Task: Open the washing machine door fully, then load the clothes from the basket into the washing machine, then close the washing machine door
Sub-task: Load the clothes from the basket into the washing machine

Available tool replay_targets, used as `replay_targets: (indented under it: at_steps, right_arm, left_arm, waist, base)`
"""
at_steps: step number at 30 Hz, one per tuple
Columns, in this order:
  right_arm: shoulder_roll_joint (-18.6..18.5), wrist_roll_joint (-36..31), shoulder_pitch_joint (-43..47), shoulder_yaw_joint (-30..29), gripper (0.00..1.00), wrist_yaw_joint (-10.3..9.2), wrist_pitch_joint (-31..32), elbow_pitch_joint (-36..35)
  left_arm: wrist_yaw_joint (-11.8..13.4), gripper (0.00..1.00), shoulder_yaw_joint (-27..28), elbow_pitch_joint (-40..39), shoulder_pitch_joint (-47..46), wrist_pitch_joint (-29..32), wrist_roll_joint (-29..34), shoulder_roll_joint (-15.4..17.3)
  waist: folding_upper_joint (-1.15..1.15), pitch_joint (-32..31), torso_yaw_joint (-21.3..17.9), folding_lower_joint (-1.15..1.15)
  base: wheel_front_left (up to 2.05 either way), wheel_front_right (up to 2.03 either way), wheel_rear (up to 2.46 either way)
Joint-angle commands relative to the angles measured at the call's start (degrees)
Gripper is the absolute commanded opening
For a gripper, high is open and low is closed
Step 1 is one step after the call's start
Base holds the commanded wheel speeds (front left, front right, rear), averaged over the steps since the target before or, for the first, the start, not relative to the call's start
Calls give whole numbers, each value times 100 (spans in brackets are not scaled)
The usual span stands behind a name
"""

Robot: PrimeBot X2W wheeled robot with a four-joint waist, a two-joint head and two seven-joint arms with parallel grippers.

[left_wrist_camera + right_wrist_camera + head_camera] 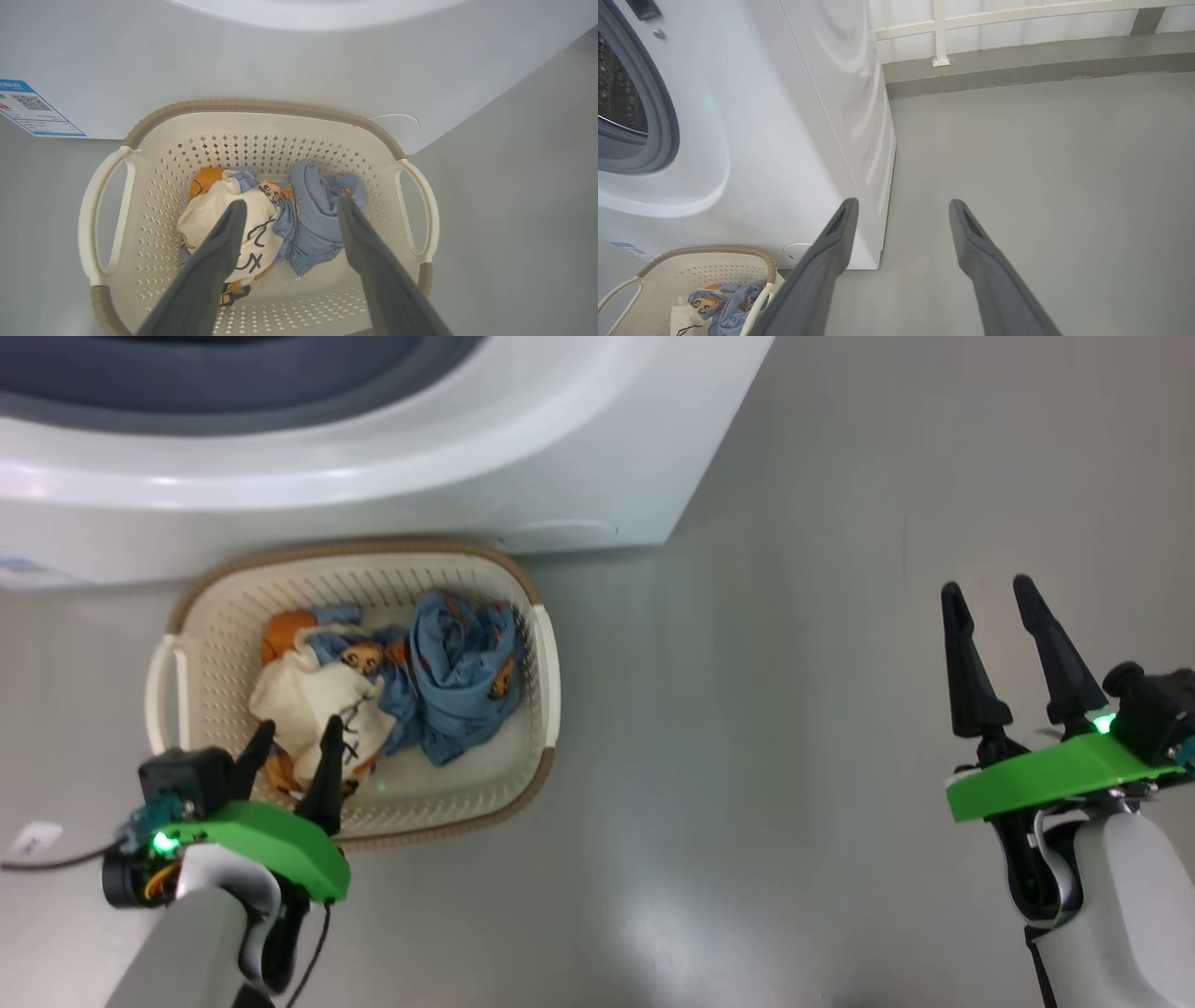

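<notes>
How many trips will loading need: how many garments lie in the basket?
2. A cream garment lies at the left of the basket in the left wrist view, and a light blue garment touches it on the right. Others may be hidden beneath them.

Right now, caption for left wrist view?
Left gripper, fingers open, poised over the clothes in the basket by the washing machine.

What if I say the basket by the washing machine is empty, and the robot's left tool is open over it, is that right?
Not quite. The basket is not empty: the left wrist view shows clothes in it, one cream and one blue. The rest is right: it sits by the washing machine, and the left tool is open over it.
</notes>
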Motion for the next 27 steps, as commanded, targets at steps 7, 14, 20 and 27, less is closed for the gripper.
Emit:
replay_targets:
  at_steps: [7,14,20,27]
  right_arm:
    - [134,-28,-266,233,100,9,-68,-218]
    - [223,-41,-407,335,100,9,-68,-330]
    - [261,-43,-501,409,100,9,-68,-427]
    - [291,-45,-577,496,100,9,-68,-519]
  left_arm:
    - [-9,100,-289,774,-763,-37,-345,377]
    - [-9,100,-739,1527,-1364,-37,-772,629]
    - [-9,100,-1060,1914,-1818,-37,-1057,877]
    - [-9,100,-1216,2232,-2244,-37,-1191,1086]
  waist:
    - [0,938,-219,0]
    - [0,1384,-417,0]
    - [0,1703,-568,0]
    - [0,1935,-692,0]
  base:
    - [0,0,0]
    - [0,0,0]
    - [0,0,0]
    - [0,0,0]
